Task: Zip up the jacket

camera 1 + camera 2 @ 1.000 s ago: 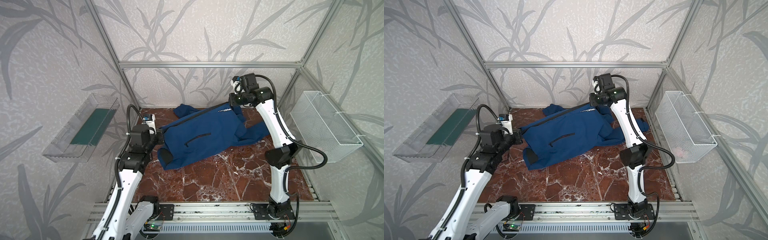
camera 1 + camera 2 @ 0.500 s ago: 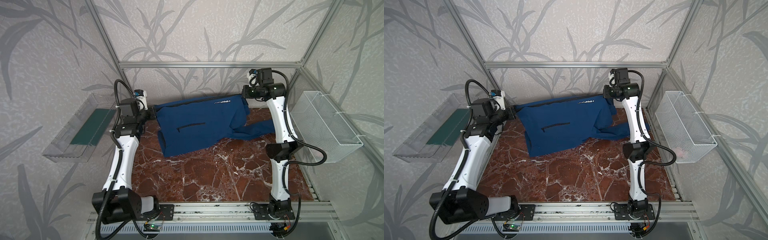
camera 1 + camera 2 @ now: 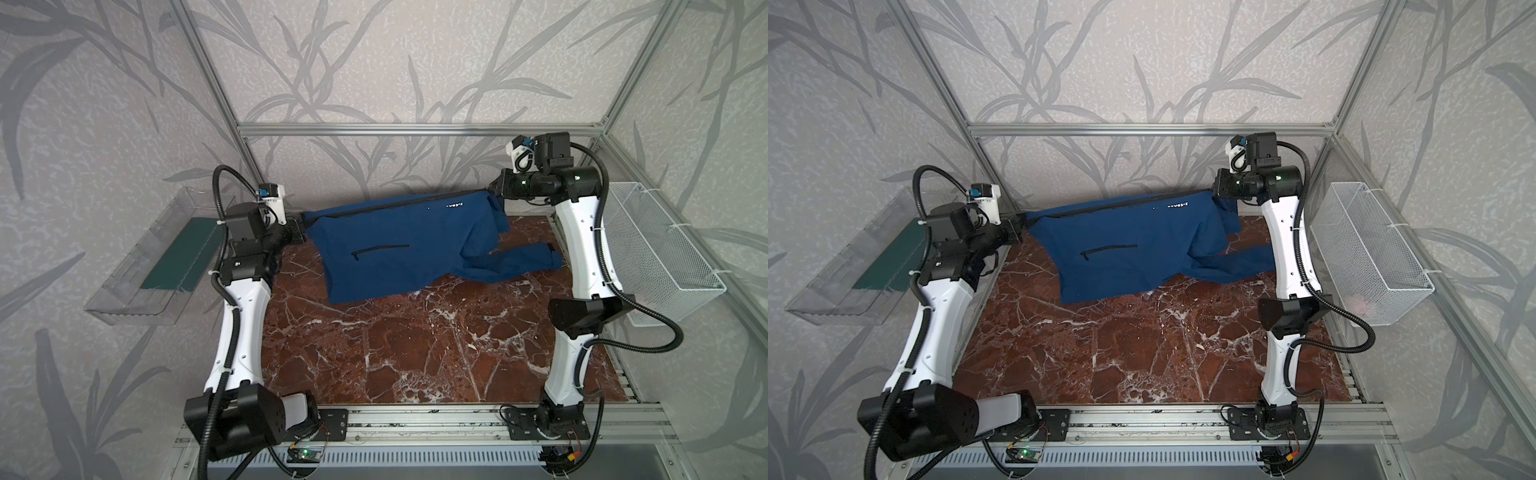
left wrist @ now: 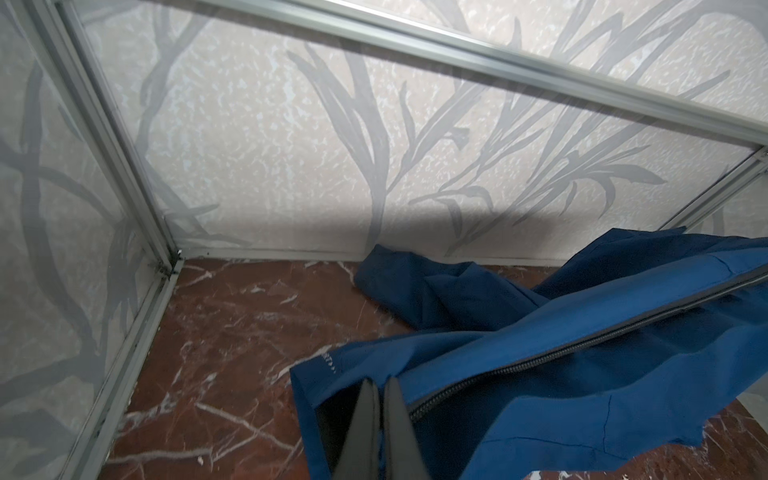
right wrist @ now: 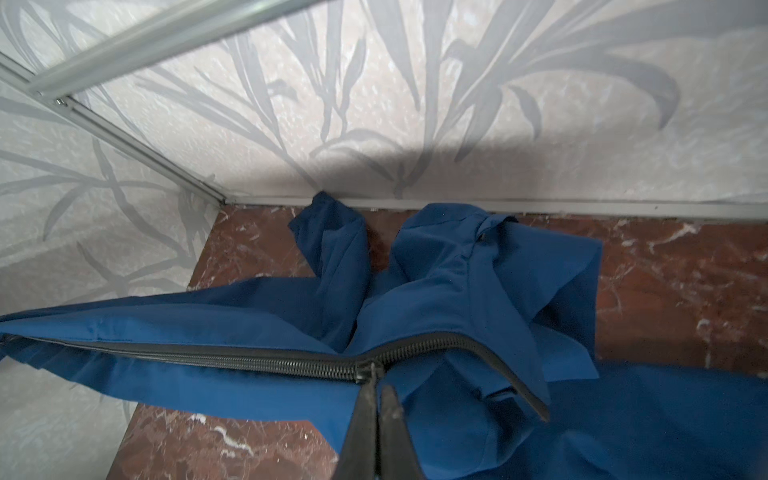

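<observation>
Both arms spread wider, jacket (image 3: 399,249) stretched taut, L fingers (image 4: 380,388) + R fingers (image 5: 376,384) clamped on jacket.

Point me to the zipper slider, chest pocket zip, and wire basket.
zipper slider (image 5: 365,371): right wrist view, dark slider body at the fingers' tips.
chest pocket zip (image 3: 380,249): top view, middle of the dark zip line.
wire basket (image 3: 1366,253): top view, mesh side wall.

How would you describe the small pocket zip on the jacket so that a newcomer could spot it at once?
Start at the red-brown marble tabletop and find the large navy blue fabric jacket stretched across its far side. On the broad front panel facing the camera lies the short dark pocket zip. Unlike the long main zipper along the raised top edge, it sits alone mid-panel.
</observation>
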`<control>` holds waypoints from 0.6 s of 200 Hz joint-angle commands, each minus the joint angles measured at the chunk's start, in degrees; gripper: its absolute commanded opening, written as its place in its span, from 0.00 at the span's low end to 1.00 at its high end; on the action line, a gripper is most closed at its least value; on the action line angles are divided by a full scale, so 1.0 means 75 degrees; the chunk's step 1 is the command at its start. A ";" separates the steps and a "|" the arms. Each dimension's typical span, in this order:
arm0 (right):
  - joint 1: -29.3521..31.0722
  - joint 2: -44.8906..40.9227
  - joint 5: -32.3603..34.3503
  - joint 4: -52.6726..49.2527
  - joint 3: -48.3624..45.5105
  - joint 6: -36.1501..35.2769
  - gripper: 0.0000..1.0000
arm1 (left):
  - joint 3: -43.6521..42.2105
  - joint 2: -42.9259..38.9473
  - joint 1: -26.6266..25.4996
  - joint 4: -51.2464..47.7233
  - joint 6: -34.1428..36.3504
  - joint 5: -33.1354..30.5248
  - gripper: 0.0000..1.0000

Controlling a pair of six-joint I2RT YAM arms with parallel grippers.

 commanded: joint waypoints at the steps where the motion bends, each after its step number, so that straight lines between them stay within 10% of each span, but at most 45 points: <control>1: 0.0843 -0.0310 0.0505 -0.0258 -0.1189 0.0155 0.00 | -0.0661 -0.0493 -0.0354 0.0191 0.0092 -0.0884 0.00; 65: 0.2959 0.0456 -0.0178 0.1017 -0.4944 0.0801 0.00 | -0.1904 -0.1801 -0.0521 -0.0765 0.0411 -0.1191 0.00; 120: 0.2101 -0.0511 0.1473 0.0244 -0.5063 0.0708 0.00 | -0.1924 -0.1999 -0.0514 -0.1068 0.0626 -0.1312 0.00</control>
